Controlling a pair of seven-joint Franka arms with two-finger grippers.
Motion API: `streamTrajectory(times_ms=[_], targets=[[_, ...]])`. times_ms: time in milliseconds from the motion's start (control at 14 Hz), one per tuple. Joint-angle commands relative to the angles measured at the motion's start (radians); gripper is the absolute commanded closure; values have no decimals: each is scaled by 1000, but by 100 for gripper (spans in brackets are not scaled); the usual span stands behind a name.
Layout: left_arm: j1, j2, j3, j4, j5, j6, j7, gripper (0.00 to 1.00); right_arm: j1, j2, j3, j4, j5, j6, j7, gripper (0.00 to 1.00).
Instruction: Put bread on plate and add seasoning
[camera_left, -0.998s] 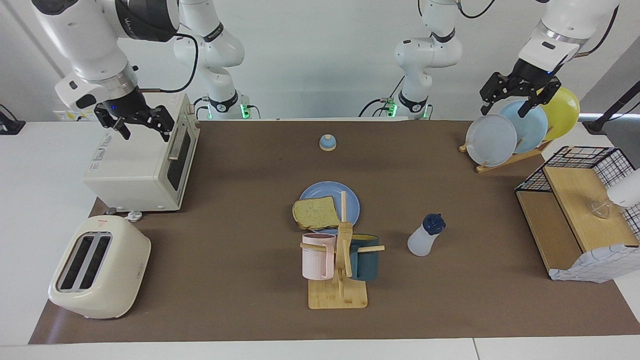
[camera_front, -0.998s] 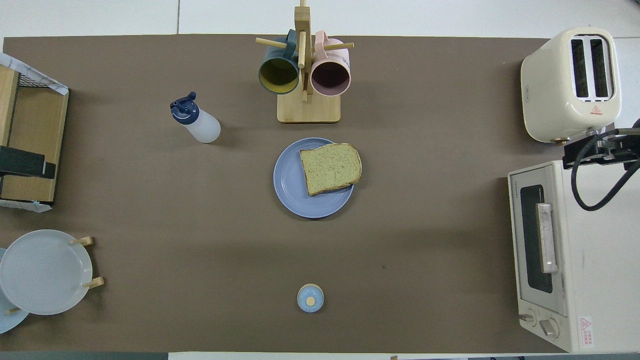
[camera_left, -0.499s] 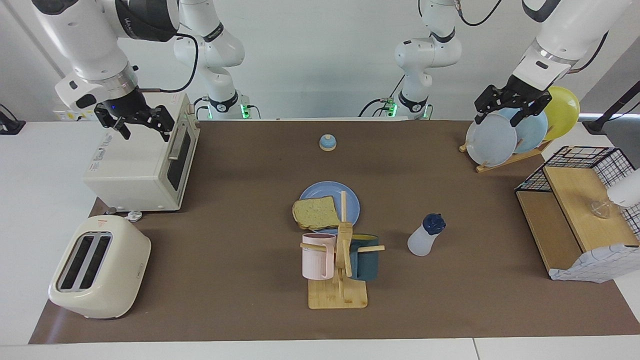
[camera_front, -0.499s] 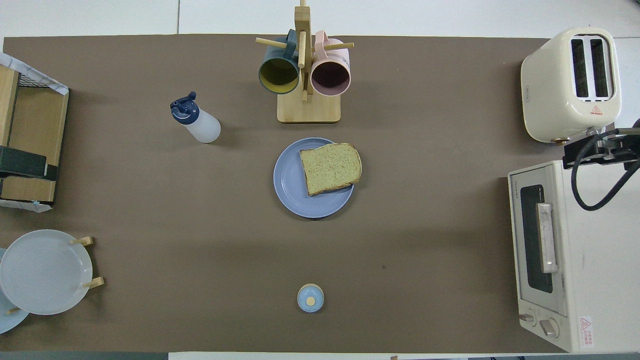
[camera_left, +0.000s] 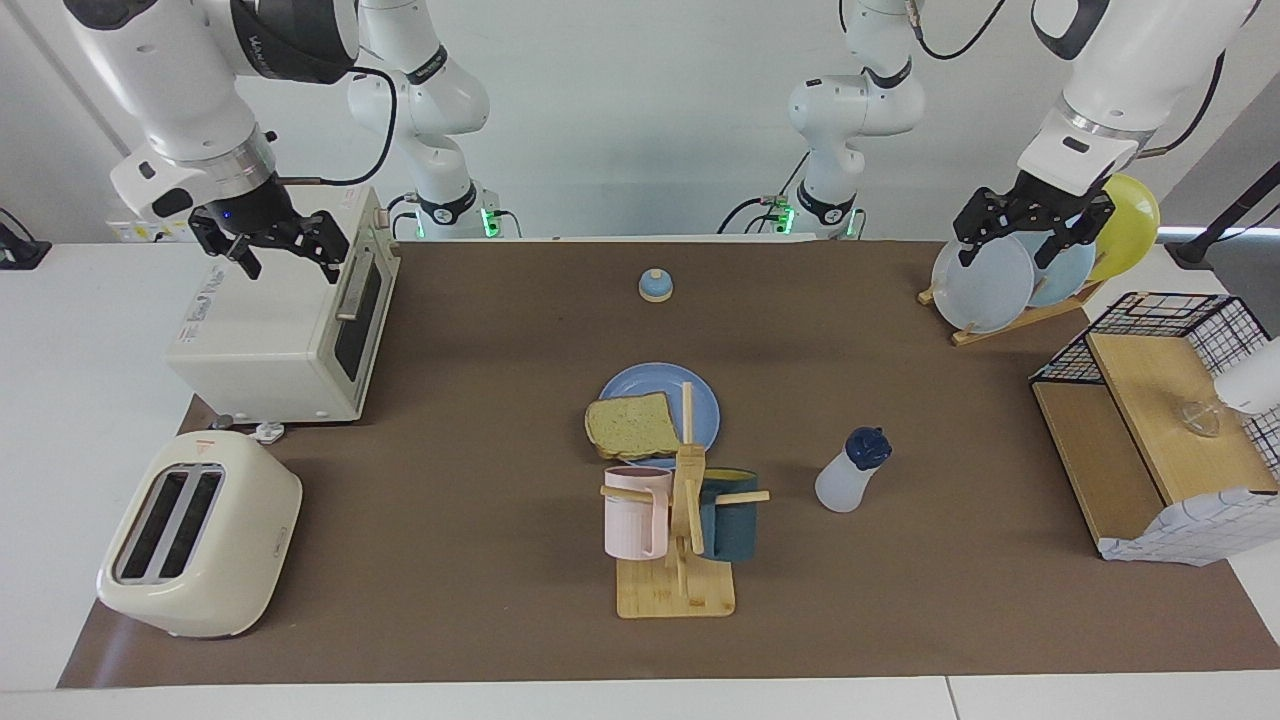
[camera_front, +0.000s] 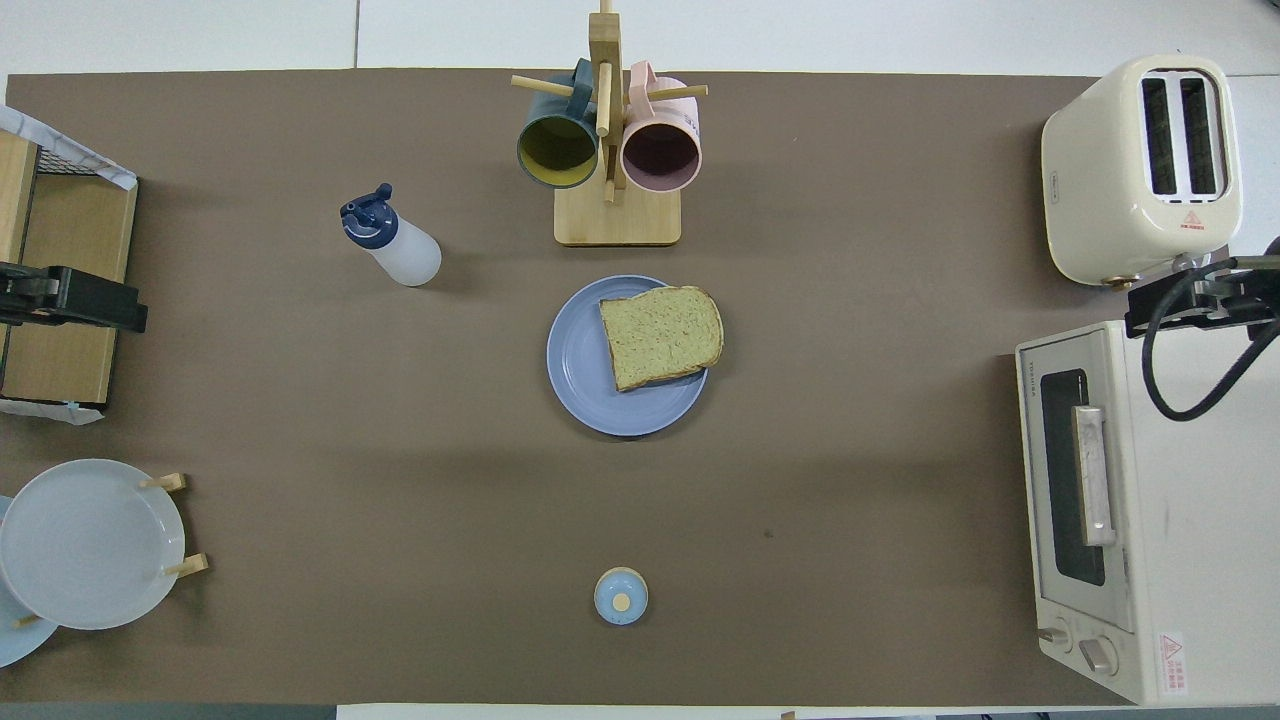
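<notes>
The bread (camera_left: 630, 424) lies flat on the round blue plate (camera_left: 703, 398) mid-table, its crust slightly over the rim toward the right arm's end; the overhead view shows the bread (camera_front: 660, 337) and plate (camera_front: 583, 385) too. The seasoning (camera_left: 848, 474), a whitish bottle with a navy cap, stands upright beside the plate toward the left arm's end. My left gripper (camera_left: 1010, 250) hangs open and empty near the wire-and-wood shelf. My right gripper (camera_left: 288, 262) waits open and empty above the toaster oven.
A toaster oven (camera_left: 280, 320) and a cream toaster (camera_left: 200, 535) fill the right arm's end. A wooden mug tree (camera_left: 675, 585) stands just farther from the robots than the plate. A bell (camera_left: 655, 286), a plate rack (camera_left: 1000, 270) and a wire-and-wood shelf (camera_left: 1150, 420) are also here.
My left gripper has shifted near the wire-and-wood shelf, a little away from the robots and toward the table's middle. The right arm, bread, plate and bottle have not moved.
</notes>
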Motion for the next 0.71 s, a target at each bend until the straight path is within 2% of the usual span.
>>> streamTrajectory(times_ms=[0,143,642], targets=[[-6,4,9,-1,-9,-6,-11,0,-14,-12,6,-15,20,7,-24,0],[-3,4,9,0,-44,-5,-41,0,-14,-10,6,-15,19,7,-24,0],[-1,1,10,-1,-45,-11,-49,0,-14,-10,6,-15,19,7,-24,0]])
